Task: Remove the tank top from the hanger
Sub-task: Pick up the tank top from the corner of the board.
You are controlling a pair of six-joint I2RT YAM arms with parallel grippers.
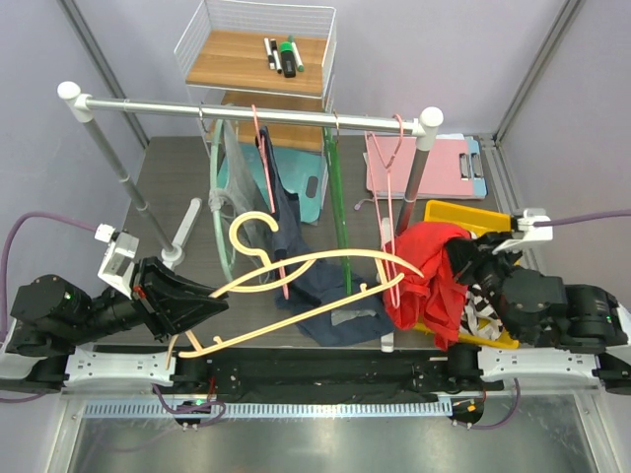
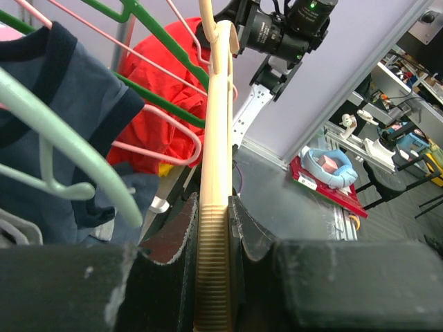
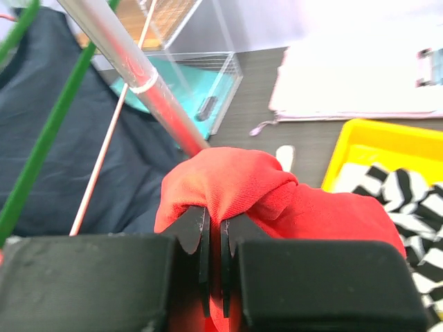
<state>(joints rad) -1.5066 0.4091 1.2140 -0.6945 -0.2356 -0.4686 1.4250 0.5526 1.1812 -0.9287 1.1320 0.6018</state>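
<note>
The red tank top (image 1: 429,271) is bunched at the right end of the cream hanger (image 1: 296,266), partly over the yellow bin (image 1: 463,212). My left gripper (image 1: 212,307) is shut on the hanger's ribbed shoulder, which runs straight out between the jaws of that gripper (image 2: 213,221). My right gripper (image 1: 473,266) is shut on a fold of the red tank top (image 3: 235,183), with cloth pinched in the narrow gap of the gripper (image 3: 213,235). Whether the hanger's end is still inside the cloth is hidden.
A metal rail (image 1: 256,110) carries a mint hanger (image 1: 219,217), a green hanger (image 1: 338,207) and pink hangers, one with a navy shirt (image 1: 325,286). A wire shelf basket (image 1: 258,59) stands behind. A pink clipboard (image 1: 394,163) lies at the back right.
</note>
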